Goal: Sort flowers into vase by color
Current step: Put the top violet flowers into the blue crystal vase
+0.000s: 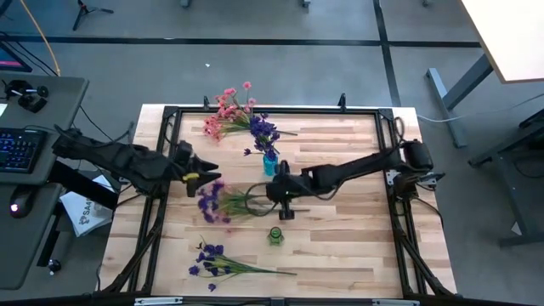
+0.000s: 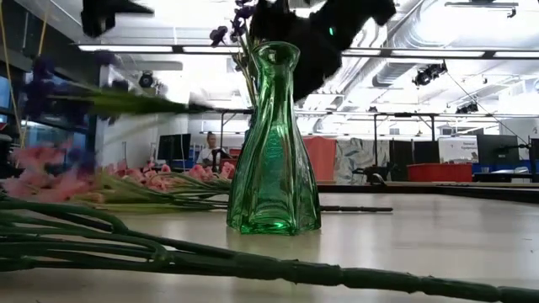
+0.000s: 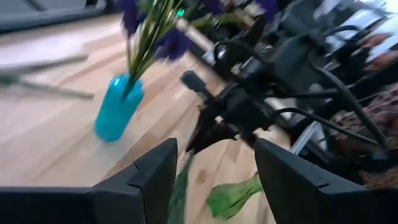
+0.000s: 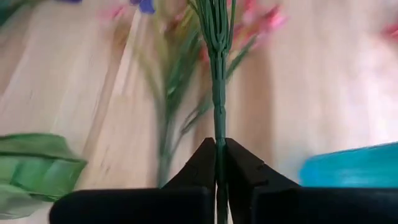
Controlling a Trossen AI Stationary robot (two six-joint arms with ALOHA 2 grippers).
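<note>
My right gripper (image 1: 274, 192) (image 4: 217, 163) is at the table's middle, shut on a purple-blossomed sprig (image 1: 212, 202) that reaches out toward the left. My left gripper (image 1: 206, 176) (image 3: 214, 180) is open just beyond that sprig's blossoms; in its wrist view a green stem (image 3: 180, 186) runs between its fingers, and I cannot tell if it touches them. A blue vase (image 1: 269, 163) (image 3: 118, 109) stands upright with purple flowers in it. A green vase (image 1: 276, 234) (image 2: 274, 143) stands nearer. Pink sprigs (image 1: 225, 110) lie at the far edge, and a purple sprig (image 1: 217, 262) lies near the front. My right gripper pinches the sprig's thin green stem (image 4: 218, 134) between its two fingers, near the bare lower end. The stem runs straight out ahead of the fingertips, along them, toward the table's left. The sprig (image 2: 101, 101) is held roughly level, lifted above the table.
Black frame rails (image 1: 280, 109) border the wooden table. More stems (image 2: 126, 244) lie along the near side. A desk with a keyboard (image 1: 17, 149) stands to the left of the table. Bare wood shows on the right half (image 1: 348, 229).
</note>
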